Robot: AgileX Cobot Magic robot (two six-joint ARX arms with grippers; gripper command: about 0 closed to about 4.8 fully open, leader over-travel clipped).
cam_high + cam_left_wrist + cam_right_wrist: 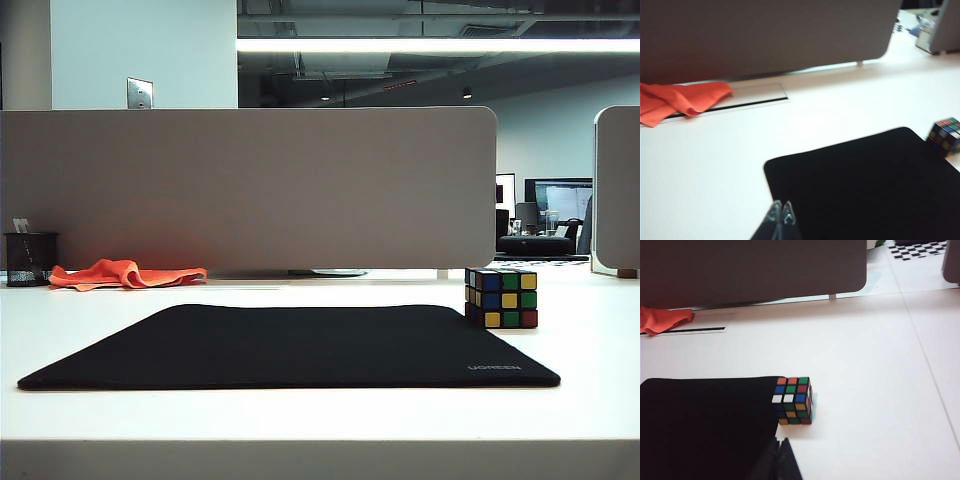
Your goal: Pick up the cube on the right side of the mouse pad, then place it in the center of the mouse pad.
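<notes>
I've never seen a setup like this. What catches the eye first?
A big black mouse pad fills the middle of the white table. A colourful cube sits at its far right corner, and an orange cloth lies crumpled at the far left, by the grey divider.

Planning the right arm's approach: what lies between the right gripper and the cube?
Only bare white table, as the right wrist view shows: the shut right gripper hovers short of the cube, nothing intervening.

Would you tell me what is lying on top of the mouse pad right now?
Nothing lies on the mouse pad; its black top is bare. The cube stands at its far right corner; whether it overlaps the edge is unclear. Both shut grippers, left and right, hover.
</notes>
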